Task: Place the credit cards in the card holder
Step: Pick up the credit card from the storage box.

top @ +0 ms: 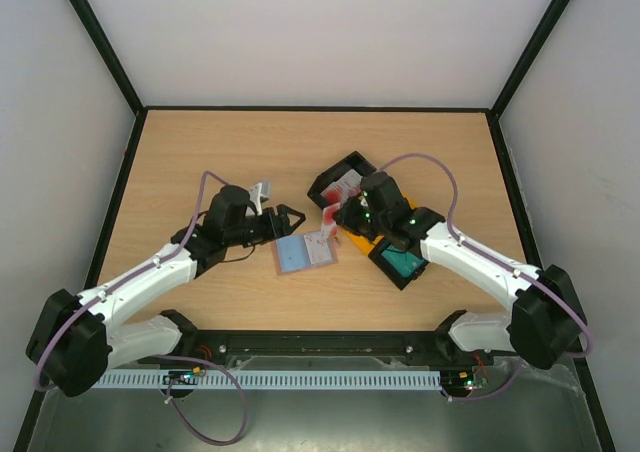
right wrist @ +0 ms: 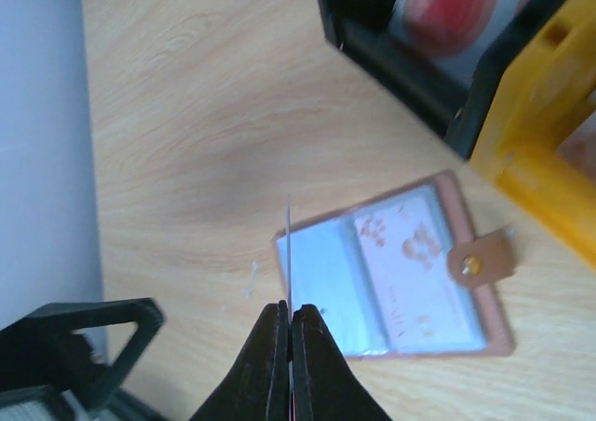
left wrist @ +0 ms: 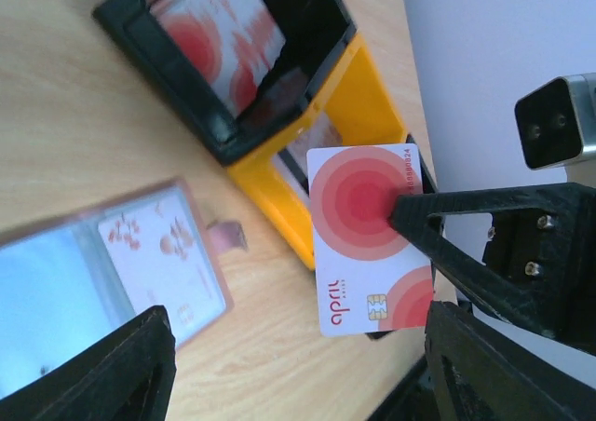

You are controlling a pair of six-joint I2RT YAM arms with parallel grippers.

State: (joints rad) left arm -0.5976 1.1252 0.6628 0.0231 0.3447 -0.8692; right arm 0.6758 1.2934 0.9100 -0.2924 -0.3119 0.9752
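Card holder (top: 305,255) lies open and flat at the middle of the table (top: 200,152), blue-grey slots up. The left arm reaches in from 7 o'clock, and the left gripper (top: 290,217) has its jaws apart and empty at the holder's 11 o'clock. The right arm comes in from 4 o'clock, and the right gripper (right wrist: 290,311) is clamped on a credit card (left wrist: 368,239) near the holder's 1 o'clock corner. The right wrist view shows that card only edge-on. The left wrist view shows its white face with red rings, with the black tray (left wrist: 233,58) and yellow tray (left wrist: 354,114) behind it.

white shells over black joints clothe the left arm (top: 140,277) and right arm (top: 470,262), a lilac cable (top: 205,178) trailing each, while the right pincer (right wrist: 287,311) has matte black triangular fingers (left wrist: 484,225) with small screws (left wrist: 533,268).
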